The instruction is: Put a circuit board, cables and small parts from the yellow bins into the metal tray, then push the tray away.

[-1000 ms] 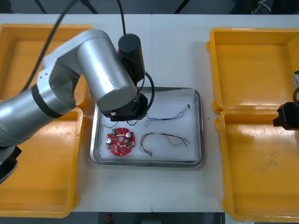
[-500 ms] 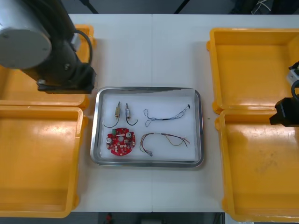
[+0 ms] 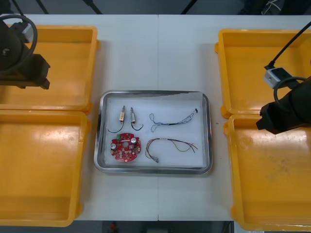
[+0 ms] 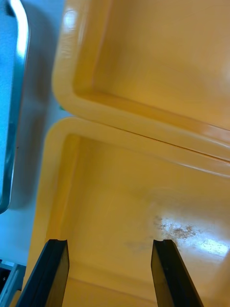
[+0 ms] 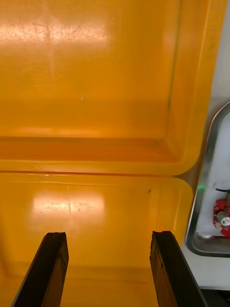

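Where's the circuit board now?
Front view: the red circuit board lies in the metal tray, near left corner, beside the red and yellow cable, with two small metal parts beyond it.

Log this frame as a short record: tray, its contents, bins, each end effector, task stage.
metal tray: between the bins, white inside
tray contents: red circuit board, blue and white cable, red and yellow cable, two small metal parts
yellow bins: four, nothing seen inside
left end effector: open, holding nothing, above the left bins
right end effector: open, holding nothing, above the right bins
task stage: tray loaded, not yet pushed away
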Robot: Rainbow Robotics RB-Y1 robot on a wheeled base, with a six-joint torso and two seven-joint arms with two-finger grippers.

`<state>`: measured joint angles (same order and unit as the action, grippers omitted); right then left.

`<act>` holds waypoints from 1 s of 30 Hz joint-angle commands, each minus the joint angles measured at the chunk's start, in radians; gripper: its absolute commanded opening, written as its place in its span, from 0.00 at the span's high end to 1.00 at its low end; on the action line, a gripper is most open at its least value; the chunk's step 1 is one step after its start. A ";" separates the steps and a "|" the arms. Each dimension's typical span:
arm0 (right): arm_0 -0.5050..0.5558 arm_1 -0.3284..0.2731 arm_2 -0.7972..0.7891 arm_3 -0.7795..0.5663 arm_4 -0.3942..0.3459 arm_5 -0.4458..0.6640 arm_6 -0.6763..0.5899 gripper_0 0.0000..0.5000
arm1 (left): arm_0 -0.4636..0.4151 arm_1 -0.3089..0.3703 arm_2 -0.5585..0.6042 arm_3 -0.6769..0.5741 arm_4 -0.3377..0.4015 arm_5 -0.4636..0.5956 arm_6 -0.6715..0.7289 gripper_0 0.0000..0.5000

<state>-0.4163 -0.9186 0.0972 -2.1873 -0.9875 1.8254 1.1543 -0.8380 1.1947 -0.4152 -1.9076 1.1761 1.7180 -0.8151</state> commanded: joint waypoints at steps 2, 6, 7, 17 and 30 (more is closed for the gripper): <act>-0.098 -0.025 0.122 -0.065 0.001 0.002 0.051 0.00 | 0.137 0.103 0.124 -0.002 0.027 -0.043 -0.099 0.00; -0.164 -0.025 0.231 -0.086 -0.007 -0.009 0.065 0.00 | 0.224 0.138 0.176 -0.005 0.057 -0.055 -0.130 0.00; -0.182 -0.026 0.263 -0.089 -0.008 -0.017 0.070 0.00 | 0.250 0.149 0.191 -0.015 0.063 -0.061 -0.133 0.00; -0.312 -0.022 0.518 -0.112 -0.030 -0.144 0.110 0.00 | 0.539 0.180 0.363 -0.094 0.043 -0.176 -0.138 0.00; -0.535 0.119 0.883 -0.060 0.053 -0.245 0.171 0.00 | 0.654 0.181 0.372 -0.139 -0.007 -0.244 -0.145 0.00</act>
<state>-0.8665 -0.8525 0.9041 -2.2609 -0.9538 1.6025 1.2968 -0.2146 1.3246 -0.0563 -2.0166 1.1808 1.4949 -0.8842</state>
